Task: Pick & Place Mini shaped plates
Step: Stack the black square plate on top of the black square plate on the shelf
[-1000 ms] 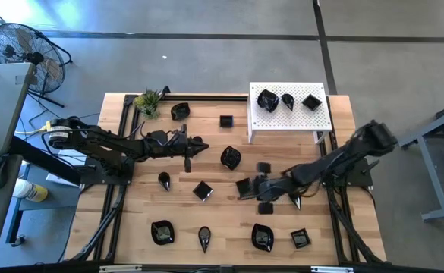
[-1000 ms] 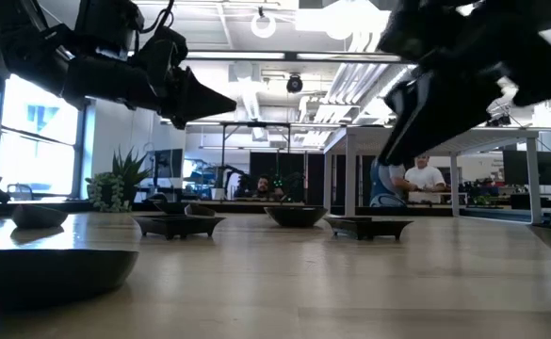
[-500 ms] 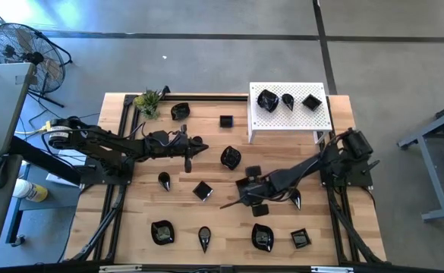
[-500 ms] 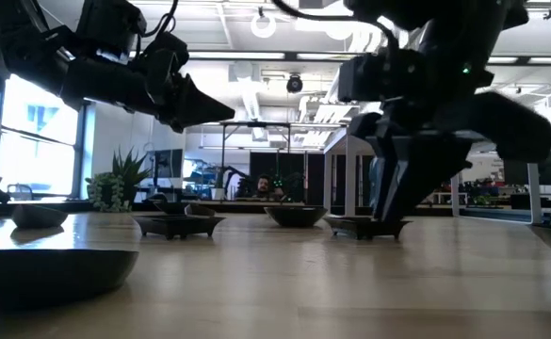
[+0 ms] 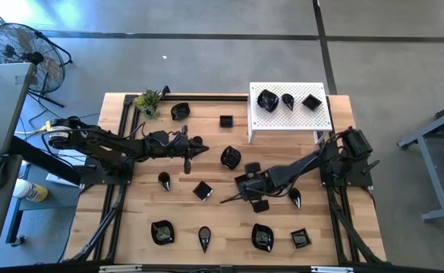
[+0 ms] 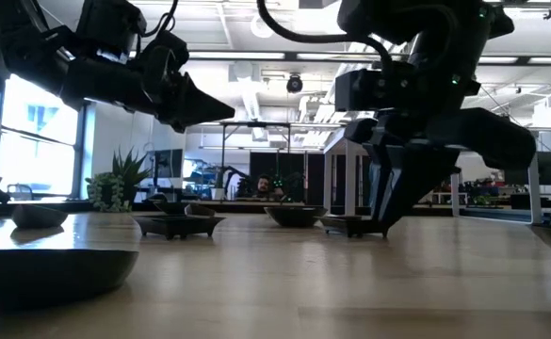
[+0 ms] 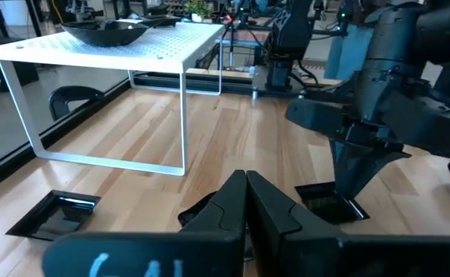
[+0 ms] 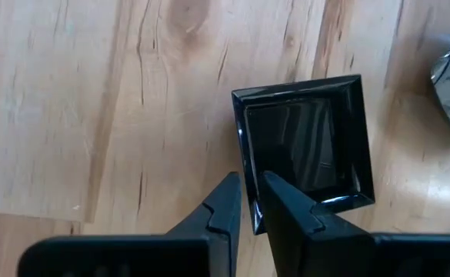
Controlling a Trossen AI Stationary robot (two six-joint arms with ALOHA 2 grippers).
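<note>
Several glossy black mini plates lie scattered on the wooden table [image 5: 130,220]; three more sit on the white perforated platform [image 5: 290,115]. My right gripper [image 8: 249,181] is low over a square plate [image 8: 309,146] near the table's middle [image 5: 242,180], shut on its rim. That plate rests flat on the wood [image 6: 350,225]. My left gripper [image 5: 203,148] hovers shut above the table, left of the middle, touching nothing [image 7: 246,181]. My right gripper pinches the square plate's rim [image 8: 242,161] on one side edge, near a corner. One finger [image 8: 282,201] is inside the dish and the other [image 8: 223,204] outside it. The fingers come from above, pointing down. The plate lies flat on the table.
A rounded plate [image 5: 231,158] lies just beyond the held one, and a teardrop plate [image 5: 295,200] and a square one [image 5: 261,205] lie close on either side. The green plant [image 5: 149,101] stands at the far left corner. A square plate lies left of the held plate.
My right gripper has turned and come down onto the square plate near the middle. The plate has stayed in place on the wood.
</note>
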